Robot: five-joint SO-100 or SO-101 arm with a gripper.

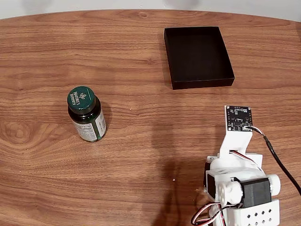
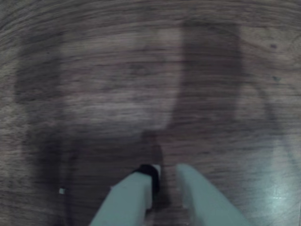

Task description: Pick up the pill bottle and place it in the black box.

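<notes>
Across the wooden table (image 1: 141,155) in the fixed view we see the black box (image 1: 198,56) near the far edge and the pill bottle (image 1: 86,114) upright, well left of the arm (image 1: 241,188), bare wood between, while the wrist view shows our gripper (image 2: 168,175) slightly parted over blurred tabletop.

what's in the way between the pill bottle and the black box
Nothing visible. In the fixed view the pill bottle stands upright at left, the black box lies up and to the right, and only bare wooden table runs between them. The arm sits lower right, off that line.
</notes>
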